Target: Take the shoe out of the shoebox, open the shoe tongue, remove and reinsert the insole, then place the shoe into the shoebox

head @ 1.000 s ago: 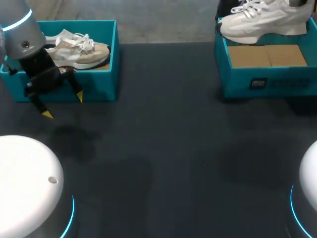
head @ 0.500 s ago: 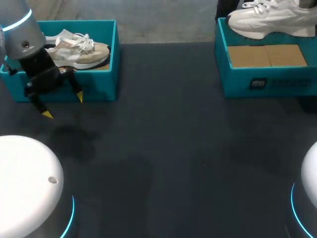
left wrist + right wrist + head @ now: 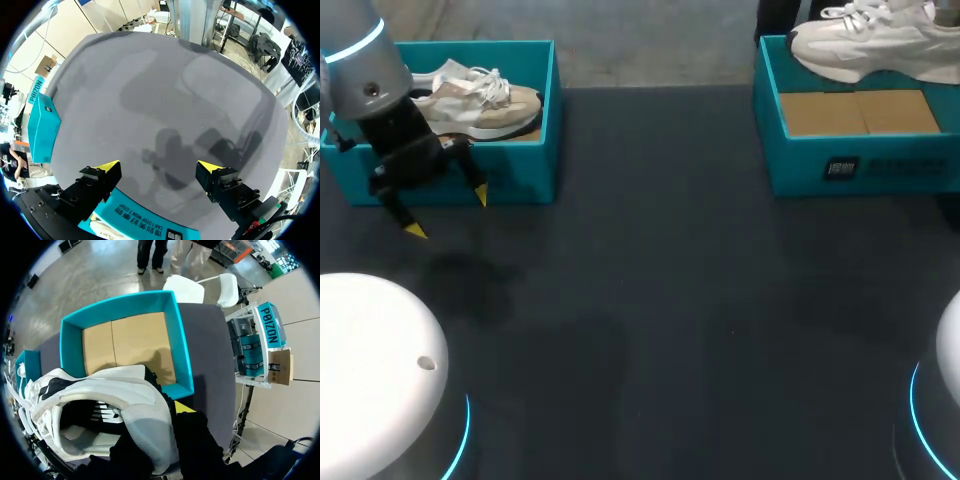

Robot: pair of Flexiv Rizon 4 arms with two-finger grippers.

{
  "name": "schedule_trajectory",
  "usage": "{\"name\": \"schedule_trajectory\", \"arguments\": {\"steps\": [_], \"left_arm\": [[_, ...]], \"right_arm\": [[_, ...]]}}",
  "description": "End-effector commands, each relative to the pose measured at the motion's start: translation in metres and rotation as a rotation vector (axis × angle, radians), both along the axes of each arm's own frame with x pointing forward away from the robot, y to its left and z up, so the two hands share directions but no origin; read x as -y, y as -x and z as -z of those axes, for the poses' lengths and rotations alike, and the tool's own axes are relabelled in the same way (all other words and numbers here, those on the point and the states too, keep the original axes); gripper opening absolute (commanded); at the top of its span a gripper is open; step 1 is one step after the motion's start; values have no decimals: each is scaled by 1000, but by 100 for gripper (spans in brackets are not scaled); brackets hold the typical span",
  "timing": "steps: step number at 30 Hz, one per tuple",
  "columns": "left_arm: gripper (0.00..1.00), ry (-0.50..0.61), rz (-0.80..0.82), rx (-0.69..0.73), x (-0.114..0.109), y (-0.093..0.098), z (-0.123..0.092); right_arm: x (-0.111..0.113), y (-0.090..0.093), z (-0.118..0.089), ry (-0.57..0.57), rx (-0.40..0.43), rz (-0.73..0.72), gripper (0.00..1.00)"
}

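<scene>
I see right claw (image 3: 162,414) seemingly pinching white lace-up sneaker (image 3: 865,45) over teal cardboard shoebox (image 3: 880,168); left claw (image 3: 445,210) spread wide, empty.

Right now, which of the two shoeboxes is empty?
The right-hand shoebox: its cardboard floor is bare, the white shoe hangs above it. The left shoebox holds a beige shoe.
</scene>
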State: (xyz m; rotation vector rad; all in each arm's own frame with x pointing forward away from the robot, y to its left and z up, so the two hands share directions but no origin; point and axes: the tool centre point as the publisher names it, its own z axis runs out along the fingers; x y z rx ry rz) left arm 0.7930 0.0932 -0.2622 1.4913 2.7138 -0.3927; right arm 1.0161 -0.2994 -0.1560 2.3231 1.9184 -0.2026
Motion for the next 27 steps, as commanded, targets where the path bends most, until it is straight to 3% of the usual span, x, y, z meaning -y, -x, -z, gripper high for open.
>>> {"name": "schedule_trajectory", "arguments": {"steps": [1,15,27], "left_arm": [[100,-3,0,1,0,0,0],[100,-3,0,1,0,0,0],[100,-3,0,1,0,0,0]], "right_arm": [[0,1,-1,-3,3,1,0],[-3,-20,44,30,3,-64,0],[-6,-30,60,30,-5,-57,0]]}}
